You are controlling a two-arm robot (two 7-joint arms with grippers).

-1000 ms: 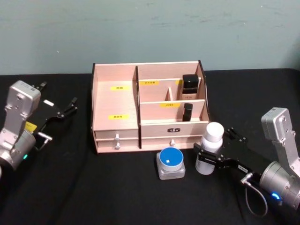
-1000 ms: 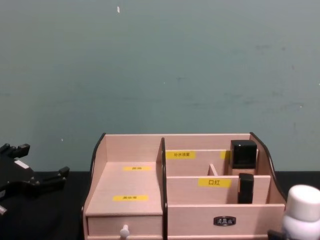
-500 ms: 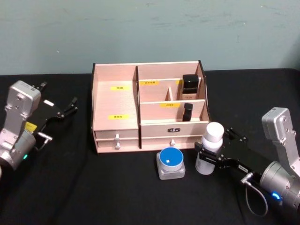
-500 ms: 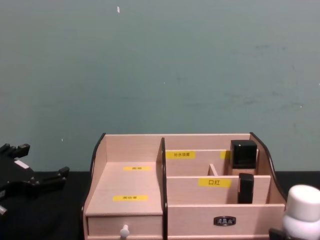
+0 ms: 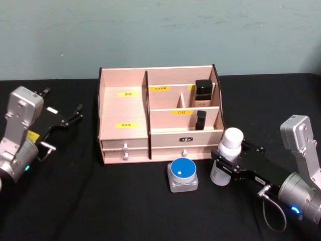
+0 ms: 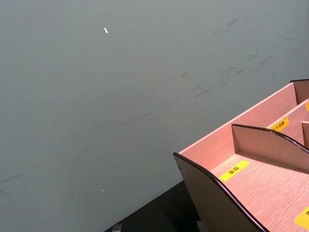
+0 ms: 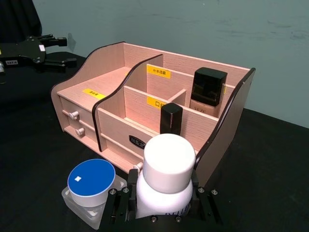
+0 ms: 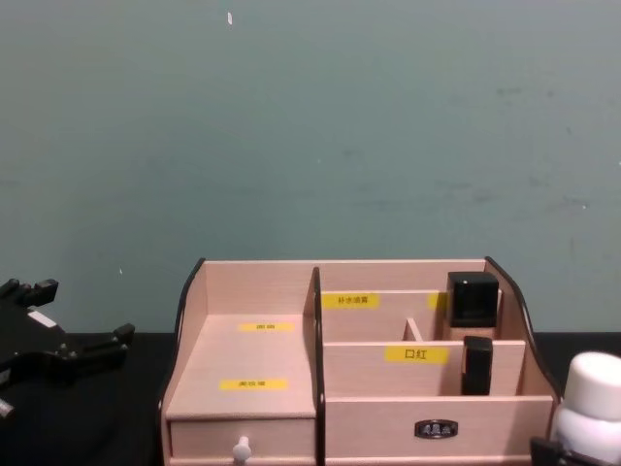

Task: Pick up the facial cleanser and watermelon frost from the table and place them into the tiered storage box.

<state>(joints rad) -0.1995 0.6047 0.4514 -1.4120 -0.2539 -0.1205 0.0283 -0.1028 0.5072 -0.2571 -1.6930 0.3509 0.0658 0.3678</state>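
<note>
I note a black-capped bottle upright, a black lipstick tube just before it; black table, teal wall.

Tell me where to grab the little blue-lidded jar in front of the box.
Probably from straight above, closing on the clear square base of the jar, across two flat sides. It sits upright and low, with the box close behind and the bottle in the right hand beside it.

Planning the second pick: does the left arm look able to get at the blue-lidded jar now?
Probably yes. The left gripper is open beside the tiered storage box, and bare black table runs from it to the blue-lidded jar. The right gripper, shut on the white-capped bottle, stands on the jar's far side.
</note>
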